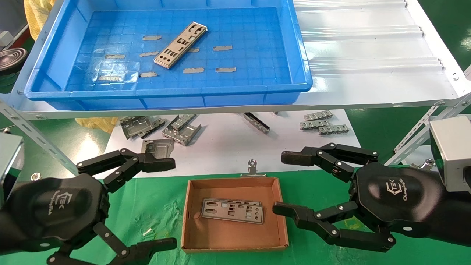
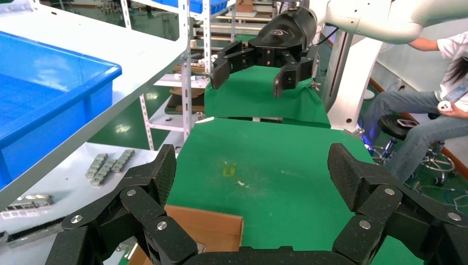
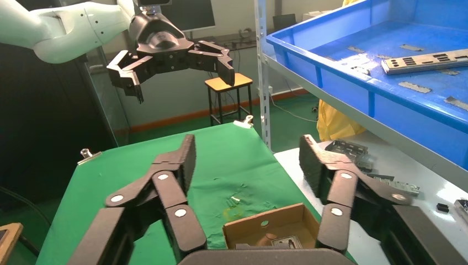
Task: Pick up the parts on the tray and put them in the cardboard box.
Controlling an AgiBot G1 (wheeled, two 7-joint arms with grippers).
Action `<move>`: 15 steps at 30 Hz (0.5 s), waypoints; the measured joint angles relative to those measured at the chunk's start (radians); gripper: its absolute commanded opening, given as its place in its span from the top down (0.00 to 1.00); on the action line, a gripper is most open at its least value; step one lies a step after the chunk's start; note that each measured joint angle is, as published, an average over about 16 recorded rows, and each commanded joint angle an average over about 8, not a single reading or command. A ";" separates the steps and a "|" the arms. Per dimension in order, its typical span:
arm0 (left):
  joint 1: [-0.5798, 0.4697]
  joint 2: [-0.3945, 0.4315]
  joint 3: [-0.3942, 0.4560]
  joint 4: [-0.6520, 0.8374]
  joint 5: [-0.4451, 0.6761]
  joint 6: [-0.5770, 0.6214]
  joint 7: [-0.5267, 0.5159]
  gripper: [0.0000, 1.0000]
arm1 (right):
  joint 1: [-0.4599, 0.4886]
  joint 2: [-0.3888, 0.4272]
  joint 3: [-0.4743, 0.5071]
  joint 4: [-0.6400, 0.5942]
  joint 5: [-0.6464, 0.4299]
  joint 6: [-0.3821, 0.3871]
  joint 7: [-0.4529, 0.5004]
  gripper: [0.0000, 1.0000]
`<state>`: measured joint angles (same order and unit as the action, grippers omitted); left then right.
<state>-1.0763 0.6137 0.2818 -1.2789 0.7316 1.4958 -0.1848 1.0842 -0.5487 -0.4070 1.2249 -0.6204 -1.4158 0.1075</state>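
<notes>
Silver-grey punched metal plate (image 1: 180, 45), upper-centre in the bright-blue grid-floored plastic tray (image 1: 301, 62), looks light, stiff, slippery; pinch its long edges, both grippers spread empty.

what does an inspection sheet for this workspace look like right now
surface: green cloth under the cardboard box; white shelf carries the tray
job's things: one plate lies in the tray; plates lie in the box
clutter: tape strips on tray floor; bent brackets on white sheet
grippers: left gripper open, empty, beside the box; right gripper open, empty, at the box's right wall
cables: some on the floor and by the robot arm
surroundings: seated person, stool
</notes>
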 measured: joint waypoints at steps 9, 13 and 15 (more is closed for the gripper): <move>0.000 0.000 0.000 0.000 0.000 0.000 0.000 0.00 | 0.000 0.000 0.000 0.000 0.000 0.000 0.000 1.00; 0.000 0.000 0.000 0.000 0.000 0.000 0.000 0.00 | 0.000 0.000 0.000 0.000 0.000 0.000 0.000 1.00; 0.000 0.000 0.000 0.000 0.000 0.000 0.000 0.00 | 0.000 0.000 0.000 0.000 0.000 0.000 0.000 1.00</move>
<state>-1.0762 0.6135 0.2816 -1.2792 0.7316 1.4958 -0.1850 1.0842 -0.5487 -0.4070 1.2249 -0.6204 -1.4158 0.1074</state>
